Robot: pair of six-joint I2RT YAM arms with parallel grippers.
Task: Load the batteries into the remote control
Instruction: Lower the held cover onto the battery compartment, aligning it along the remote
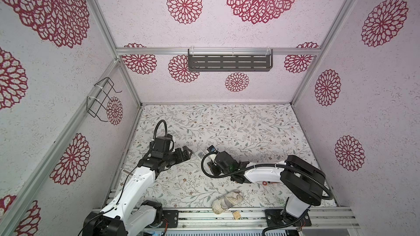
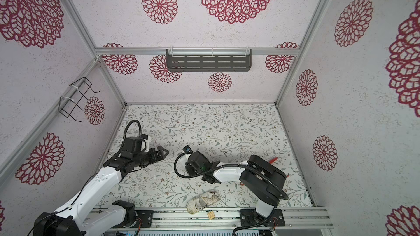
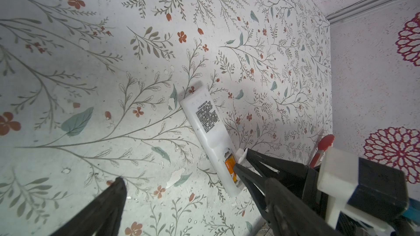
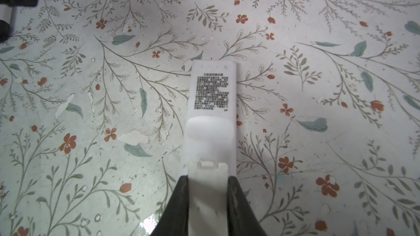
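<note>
Risks first. The remote control lies sticker-side up on the table, and nothing pins it. If the right gripper pushes the battery cover forward to seat it, the remote may skate ahead of the fingertips instead of taking the cover.

Second risk: the cover is pinched by its long edges only. With a slight tilt, the latch tab at its free end could ride over the bay's lip rather than into it, or the cover could pivot in the pinch.

Third risk: an orange battery shows in the open bay, directly under the right fingertips. A cover edge catching on it could lever it out. Cannot tell whether one cell or both of the batteries sit in there, since the fingers hide the rest of the bay.

Right fingers: clamped on the cover, one on each long edge. The latch end sticks out past the tips, over the remote's bay end. Cannot tell whether the cover touches the remote yet.

Left gripper: fingers spread wide, nothing between them. It hangs near the remote's sticker end, out beyond the right fingertips, and looks clear of the remote, so it gives no bracing.

Judgement: the batteries look loaded or nearly so, and closing the bay is the step in hand
</note>
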